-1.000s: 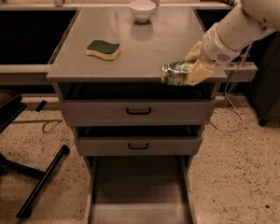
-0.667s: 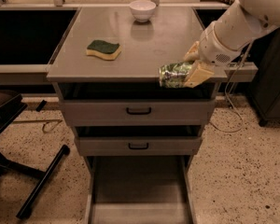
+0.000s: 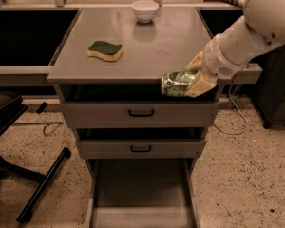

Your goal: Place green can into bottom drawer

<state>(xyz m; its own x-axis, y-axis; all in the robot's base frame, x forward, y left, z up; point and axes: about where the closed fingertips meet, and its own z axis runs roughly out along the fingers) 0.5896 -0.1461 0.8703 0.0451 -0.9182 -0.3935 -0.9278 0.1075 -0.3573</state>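
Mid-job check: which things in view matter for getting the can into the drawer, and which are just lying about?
For the job:
green can, held in the hand at the front right edge of the cabinet top
bottom drawer, open below

Lying about:
sponge
white bowl
top drawer
middle drawer
chair base

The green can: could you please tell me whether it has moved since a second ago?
Yes. Gripped in the tool, the green can has sunk slightly and edged left, now overlapping the front edge of the countertop.
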